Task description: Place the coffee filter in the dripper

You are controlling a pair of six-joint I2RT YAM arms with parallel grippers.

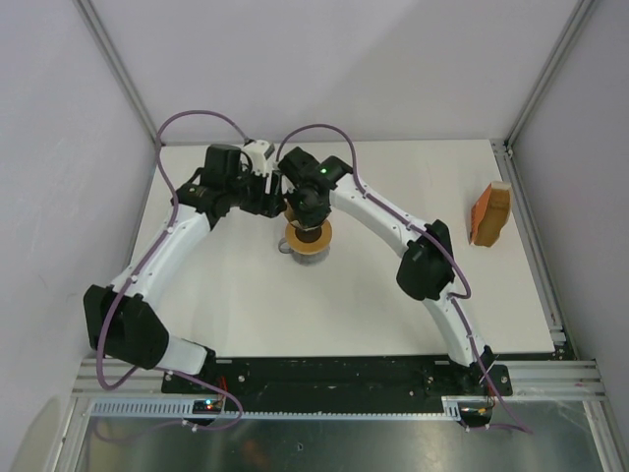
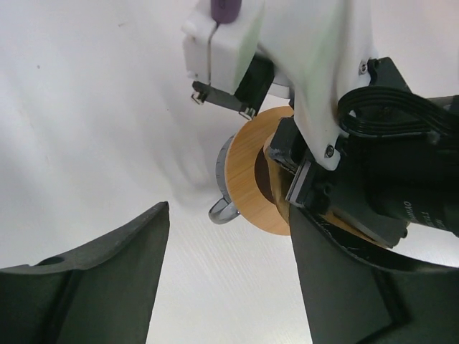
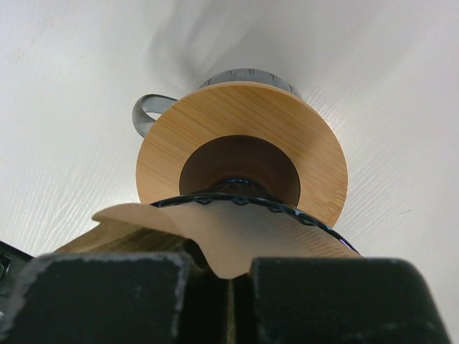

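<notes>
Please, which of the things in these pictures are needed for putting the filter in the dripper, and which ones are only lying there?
For the job:
- filter, pinched in the shut right hand
- dripper, with its disc

Only lying there:
- jug under the disc
- orange-tan object, far right

**Wood, paper, glass and gloss**

The round disc (image 3: 215,136) at frame centre shows fine matt wood grain. Below it, the coffee filter (image 3: 237,244) is thin tan paper. The dripper (image 3: 251,201) rim is dark, smooth and glossy. The jug (image 3: 147,115) handle looks like clear glass. The counter (image 3: 64,107) is matt white and faintly grained.
</notes>
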